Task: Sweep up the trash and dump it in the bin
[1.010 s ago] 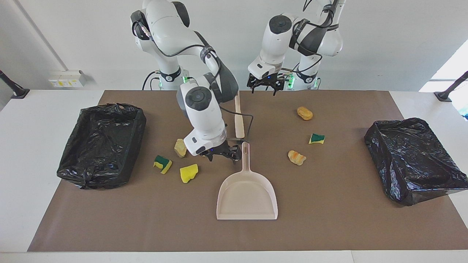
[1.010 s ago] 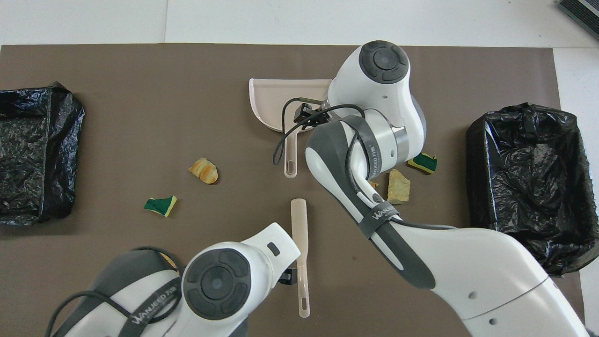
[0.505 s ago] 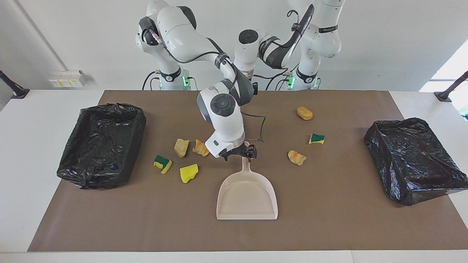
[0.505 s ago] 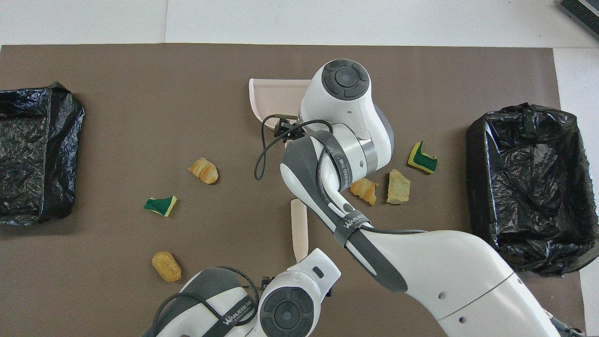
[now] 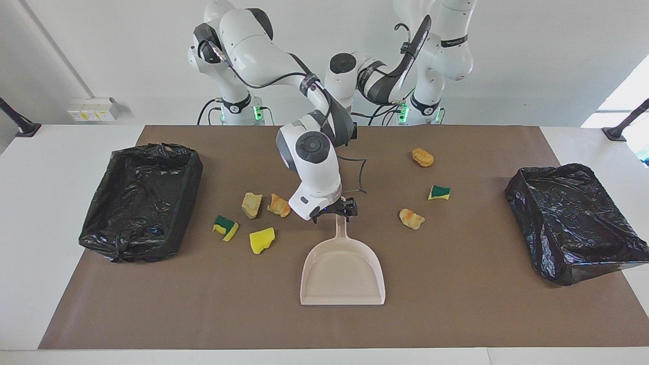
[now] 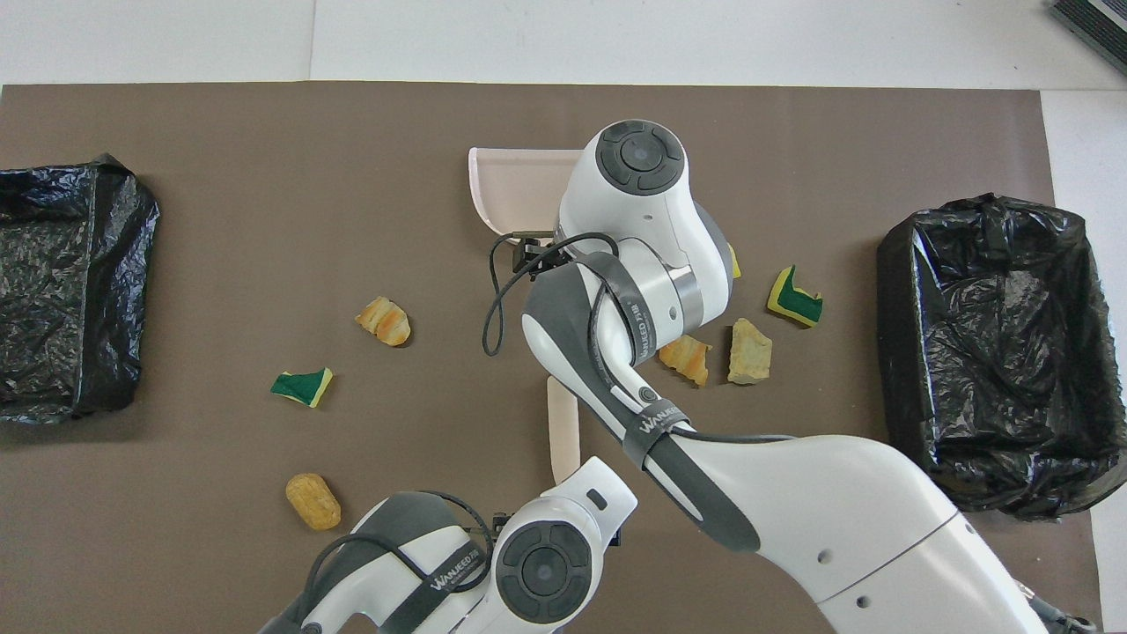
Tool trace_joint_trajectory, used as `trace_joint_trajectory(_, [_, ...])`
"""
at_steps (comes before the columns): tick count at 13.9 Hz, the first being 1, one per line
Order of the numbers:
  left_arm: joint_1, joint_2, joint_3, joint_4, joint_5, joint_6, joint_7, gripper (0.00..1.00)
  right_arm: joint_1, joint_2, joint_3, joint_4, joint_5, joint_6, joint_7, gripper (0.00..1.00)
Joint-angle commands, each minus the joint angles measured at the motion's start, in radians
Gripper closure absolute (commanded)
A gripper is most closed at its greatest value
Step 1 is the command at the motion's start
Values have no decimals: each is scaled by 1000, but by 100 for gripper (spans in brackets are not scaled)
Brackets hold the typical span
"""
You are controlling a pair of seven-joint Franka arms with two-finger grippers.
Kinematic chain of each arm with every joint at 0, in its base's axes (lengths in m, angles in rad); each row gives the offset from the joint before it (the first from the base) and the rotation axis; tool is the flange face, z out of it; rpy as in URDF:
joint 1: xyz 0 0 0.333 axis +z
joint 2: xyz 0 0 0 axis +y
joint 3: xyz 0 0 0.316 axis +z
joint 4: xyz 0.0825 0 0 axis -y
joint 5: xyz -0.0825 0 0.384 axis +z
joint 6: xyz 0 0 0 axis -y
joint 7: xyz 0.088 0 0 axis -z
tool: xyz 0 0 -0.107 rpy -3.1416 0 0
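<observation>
Right gripper (image 5: 335, 209) open above the handle of the beige plastic dustpan (image 5: 343, 268), still coming down to it, no grip yet. Left gripper (image 6: 528, 527) low over the flat beige brush (image 6: 563, 424), finger state can't be told. Trash scraps: yellow sponge piece (image 5: 262, 240), green-yellow sponge (image 5: 225, 227), two tan chunks (image 5: 251, 204) beside the dustpan toward the right arm's end; three more (image 5: 422, 156) toward the left arm's end.

Seven scraps (image 5: 262, 240), two bins (image 5: 142, 200), seemingly.

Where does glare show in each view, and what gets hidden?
Facing view: daylight blows out the wall toward the left arm's end, sheen on the black bin bags; overhead view: even light, the right arm hides much of the dustpan.
</observation>
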Motion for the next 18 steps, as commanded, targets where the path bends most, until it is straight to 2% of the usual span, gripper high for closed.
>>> trace_joint_trajectory(1, [-11,7,8,-9,-4,11,4,19,-3,-47,22,-75,19,11,-31,0])
trace_joint_trajectory(2, [-11,7,8,-9,-4,8,6,33,-3,-52,28,-77,20,11,-29,0])
trace_joint_trajectory(3, [-10,7,9,-8,-2,3,6,57,1,-54,31,-84,20,15,-27,0])
trace_joint_trajectory(4, [-10,7,9,-5,-2,-4,6,76,12,-64,30,-106,23,34,-26,4])
trace_joint_trajectory(6, [-4,7,9,-3,-1,-10,6,100,15,-90,31,-168,27,106,-26,19])
trace_joint_trajectory(7, [0,4,9,-1,-1,-26,6,100,14,-97,30,-187,27,107,-35,28])
trace_joint_trajectory(8, [3,-7,12,0,4,-55,4,100,14,-98,30,-195,27,107,-56,46])
trace_joint_trajectory(9, [12,-16,17,6,10,-93,6,100,11,-98,30,-195,27,107,-66,67])
trace_joint_trajectory(10, [30,-33,18,11,13,-133,4,100,8,-97,30,-192,28,107,-64,100])
trace_joint_trajectory(13, [62,-82,18,8,70,-258,-11,100,-6,-94,30,-178,33,91,-54,100])
trace_joint_trajectory(15, [108,-150,17,-3,70,-340,-22,100,-15,-98,28,-175,30,85,-66,100])
trace_joint_trajectory(18, [184,-225,15,-24,70,-457,-37,100,-74,-165,30,-153,30,-1,-191,100])
